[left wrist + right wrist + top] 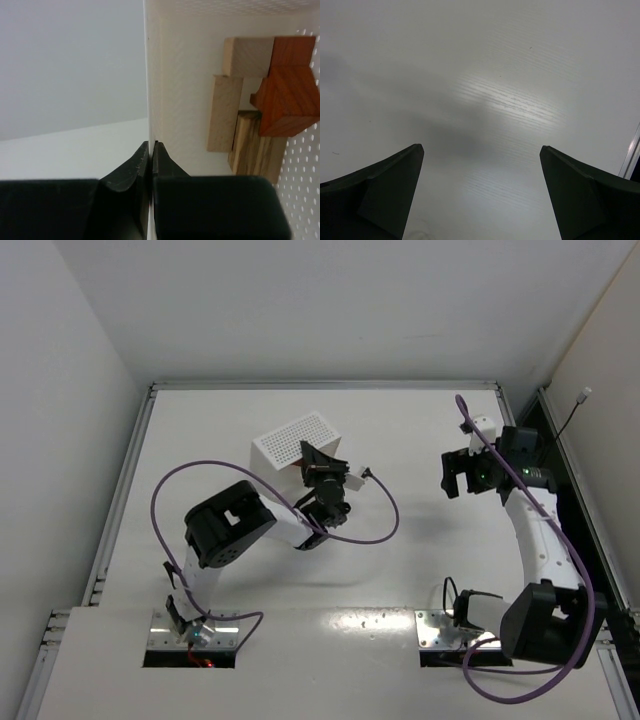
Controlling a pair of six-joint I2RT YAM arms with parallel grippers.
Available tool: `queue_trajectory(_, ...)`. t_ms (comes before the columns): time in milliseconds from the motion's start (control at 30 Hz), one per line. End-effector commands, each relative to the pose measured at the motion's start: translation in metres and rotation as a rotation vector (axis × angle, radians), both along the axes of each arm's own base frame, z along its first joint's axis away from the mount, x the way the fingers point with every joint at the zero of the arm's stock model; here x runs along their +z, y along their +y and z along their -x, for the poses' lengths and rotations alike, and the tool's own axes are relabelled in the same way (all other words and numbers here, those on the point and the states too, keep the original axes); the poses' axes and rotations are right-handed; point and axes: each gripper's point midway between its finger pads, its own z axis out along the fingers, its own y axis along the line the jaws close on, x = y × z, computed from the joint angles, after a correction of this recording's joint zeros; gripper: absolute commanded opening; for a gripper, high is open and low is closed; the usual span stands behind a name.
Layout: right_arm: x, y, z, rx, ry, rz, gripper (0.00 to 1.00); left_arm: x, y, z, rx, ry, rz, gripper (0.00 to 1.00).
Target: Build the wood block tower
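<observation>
Little of the task looks done. No tower stands anywhere on the desk; the wooden blocks lie bunched in a loose heap inside the white tray, pale tan pieces touching one another and a reddish-brown piece leaning against them. The tray sits in the far half of the desk, a little left of its middle, and from overhead it seems tipped, its perforated face turned upward; the blocks hardly show in that view, so how they rest is best read from the left wrist camera.

The left claw is pressed together on the thin edge of the tray's wall, pinching it, with the blocks just beyond on the inner side. The right claw is spread wide and holds nothing; it hangs over bare desk near the right edge, well apart from the tray.

What is left, I judge, is nearly everything: getting the blocks out onto the desk, sorting them, then stacking them piece by piece.

In the way are the tray walls, which hem the blocks in; the left claw is taken up with the tray; a purple cable loops over the desk just on the near side of the tray, where a tower might otherwise go.
</observation>
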Motion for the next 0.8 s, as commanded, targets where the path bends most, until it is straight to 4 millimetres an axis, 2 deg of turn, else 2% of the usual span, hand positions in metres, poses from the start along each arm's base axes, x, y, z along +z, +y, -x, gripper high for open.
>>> queue_trajectory(0, 0.001, -0.003, 0.0, -0.01, -0.026, 0.008, 1.0, 0.071, 0.029, 0.024, -0.015, -0.371, 0.425, 0.0)
queue_trajectory(67, 0.001, -0.003, 0.002, -0.01, -0.027, 0.008, 1.0, 0.058, 0.026, 0.022, -0.016, -0.349, 0.395, 0.0)
queue_trajectory(200, -0.002, -0.002, 0.006, -0.01, -0.019, 0.007, 1.0, 0.048, 0.025, 0.018, -0.008, -0.329, 0.343, 0.0)
queue_trajectory(233, -0.002, -0.002, 0.006, -0.01, -0.018, 0.006, 1.0, 0.039, 0.03, 0.018, 0.02, -0.318, 0.408, 0.0)
queue_trajectory(267, -0.002, -0.002, 0.006, -0.01, -0.018, 0.006, 1.0, 0.035, 0.035, 0.017, 0.017, -0.316, 0.388, 0.0)
queue_trajectory(300, -0.002, -0.002, 0.006, -0.01, -0.018, 0.006, 1.0, 0.022, 0.031, 0.015, 0.008, -0.292, 0.321, 0.0)
queue_trajectory(367, 0.002, -0.002, 0.004, -0.01, -0.027, 0.008, 1.0, 0.009, 0.042, 0.01, 0.07, -0.271, 0.352, 0.0)
queue_trajectory(400, 0.002, -0.002, 0.004, -0.01, -0.027, 0.008, 1.0, 0.003, 0.041, 0.01, 0.072, -0.263, 0.335, 0.0)
queue_trajectory(467, -0.001, -0.002, 0.004, -0.01, -0.018, 0.006, 1.0, -0.003, 0.043, 0.009, 0.1, -0.259, 0.364, 0.0)
queue_trajectory(533, -0.001, -0.002, 0.004, -0.01, -0.018, 0.006, 1.0, -0.003, 0.045, 0.01, 0.12, -0.257, 0.377, 0.0)
queue_trajectory(567, 0.0, -0.003, 0.002, -0.01, -0.018, 0.006, 1.0, 0.003, 0.042, 0.012, 0.12, -0.266, 0.402, 0.0)
queue_trajectory(633, -0.002, -0.003, 0.002, -0.01, -0.01, 0.005, 1.0, 0.018, 0.044, 0.018, 0.144, -0.27, 0.422, 0.0)
queue_trajectory(667, 0.004, -0.003, 0.0, -0.01, -0.015, 0.006, 1.0, 0.031, 0.045, 0.023, 0.153, -0.279, 0.45, 0.0)
queue_trajectory(700, 0.005, -0.003, 0.003, -0.004, -0.004, 0.009, 1.0, 0.055, 0.051, 0.035, 0.165, -0.299, 0.515, 0.0)
queue_trajectory(733, 0.008, -0.003, 0.001, -0.004, -0.012, 0.011, 1.0, 0.066, 0.054, 0.037, 0.163, -0.313, 0.543, 0.0)
queue_trajectory(767, 0.007, -0.005, 0.003, -0.013, -0.004, 0.01, 1.0, 0.063, 0.058, 0.039, 0.159, -0.313, 0.554, 0.0)
